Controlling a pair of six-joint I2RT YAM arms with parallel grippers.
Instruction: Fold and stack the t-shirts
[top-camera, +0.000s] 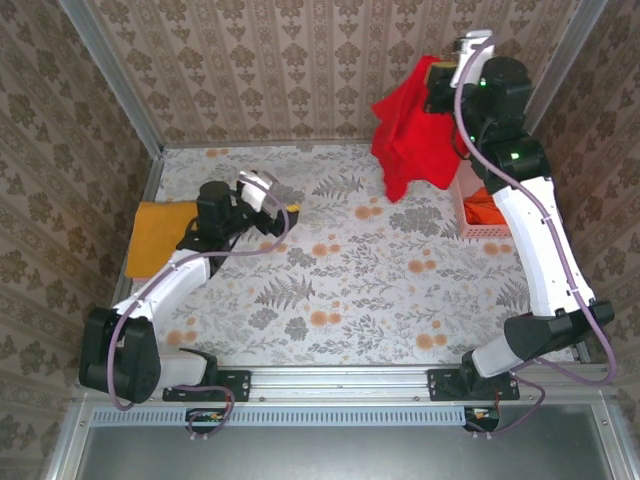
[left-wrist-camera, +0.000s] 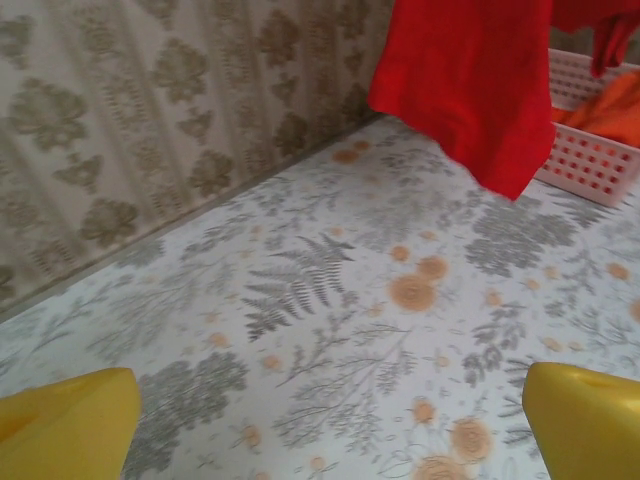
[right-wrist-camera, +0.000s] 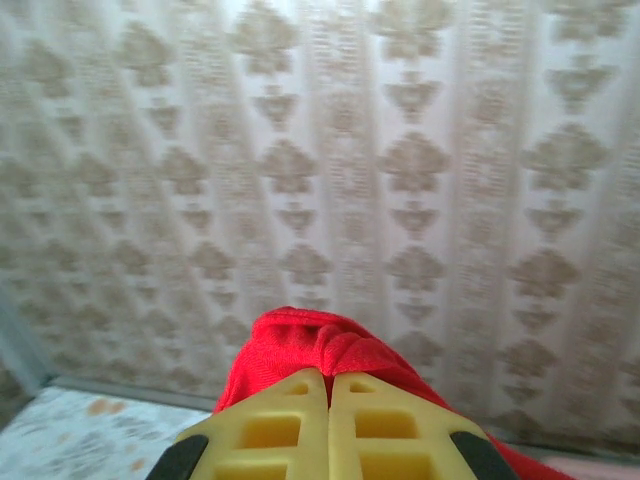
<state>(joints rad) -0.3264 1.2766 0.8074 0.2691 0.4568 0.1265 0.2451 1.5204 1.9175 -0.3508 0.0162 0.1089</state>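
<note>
Right end effector (right-wrist-camera: 328, 385): clenched on a bunched fold of the red t-shirt (top-camera: 412, 140), raised high beside the back wall (top-camera: 290, 70) over the far right of the counter (top-camera: 350, 290).
Red t-shirt: hangs from that single pinch as a crumpled drape. Its lowest edge appears clear of the counter and just beside the pink basket (top-camera: 480, 228). It is neither spread nor folded.
Left end effector (left-wrist-camera: 325, 440): released, with the jaws wide apart and nothing between them. It is held well above the left middle of the counter and faces the hanging cloth, well apart from it.
Mustard-yellow t-shirt (top-camera: 160, 235): lies flat as a folded rectangle at the left edge of the counter, beside the left arm.
Orange t-shirt (top-camera: 485, 208): bundled inside the basket, not yet folded.
Step in hand: probably lifting the red shirt out so that it can be laid flat.
Risk, slipping: the grip holds only a small gather of soft cloth, so a quick swing could pull it free and drop the shirt in a heap.
Risk, snagging: the hem hangs close to the basket's lattice wall, and moving sideways too low could catch it or drag the basket.
Risk, bad layout: lowered from one pinch, the shirt would likely land twisted, with sleeves tucked under.
Risk, stack: a wide sweep leftward could ruffle the folded yellow shirt.
</note>
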